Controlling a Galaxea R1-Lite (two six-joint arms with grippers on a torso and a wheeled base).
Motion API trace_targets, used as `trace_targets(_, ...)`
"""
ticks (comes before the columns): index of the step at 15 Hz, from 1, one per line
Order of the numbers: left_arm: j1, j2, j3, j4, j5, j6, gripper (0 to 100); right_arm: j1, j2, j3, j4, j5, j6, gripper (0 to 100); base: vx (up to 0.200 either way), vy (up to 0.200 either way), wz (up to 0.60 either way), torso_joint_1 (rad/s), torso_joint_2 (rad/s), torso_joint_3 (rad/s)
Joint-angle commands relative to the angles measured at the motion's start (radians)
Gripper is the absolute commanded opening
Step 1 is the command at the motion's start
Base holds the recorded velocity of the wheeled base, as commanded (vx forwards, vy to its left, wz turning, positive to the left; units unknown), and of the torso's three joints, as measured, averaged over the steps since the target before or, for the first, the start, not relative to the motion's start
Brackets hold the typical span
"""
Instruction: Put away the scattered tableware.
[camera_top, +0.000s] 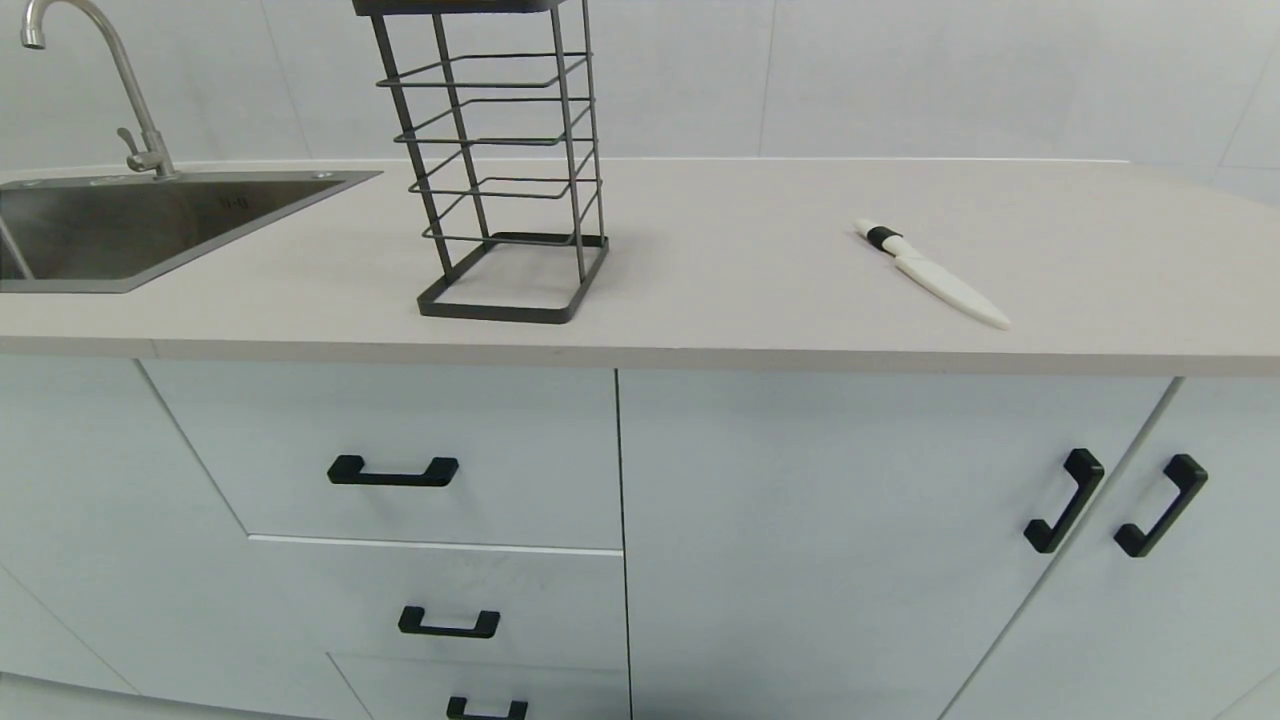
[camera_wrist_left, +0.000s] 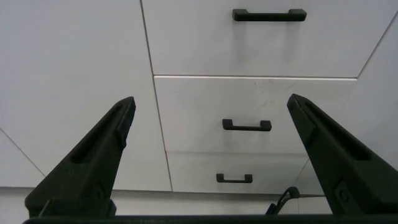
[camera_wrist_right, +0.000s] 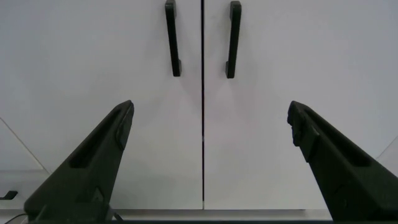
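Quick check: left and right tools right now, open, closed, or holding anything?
Left tool: open, holding nothing.
Right tool: open, holding nothing.

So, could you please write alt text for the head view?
A white knife with a black band lies on a pale countertop, right of a black wire rack; a sink sits far left, drawers and cupboard doors below.

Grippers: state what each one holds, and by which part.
Nothing. The left gripper and right gripper are both open and empty; the white knife lies untouched on the countertop.
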Motion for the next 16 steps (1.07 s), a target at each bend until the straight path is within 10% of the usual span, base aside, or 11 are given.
trace_targets(1,0.000,0.001,0.000,-0.001,0.001,0.000,100,0.000,0.000,0.000,0.000,0.000,0.000,100,0.000,0.000,0.00,0.000,0.00,0.000)
trace_targets(16,0.000,0.001,-0.001,-0.001,0.001,0.000,100,0.000,0.000,0.000,0.000,0.000,0.000,100,0.000,0.000,0.00,0.127,-0.21,-0.090)
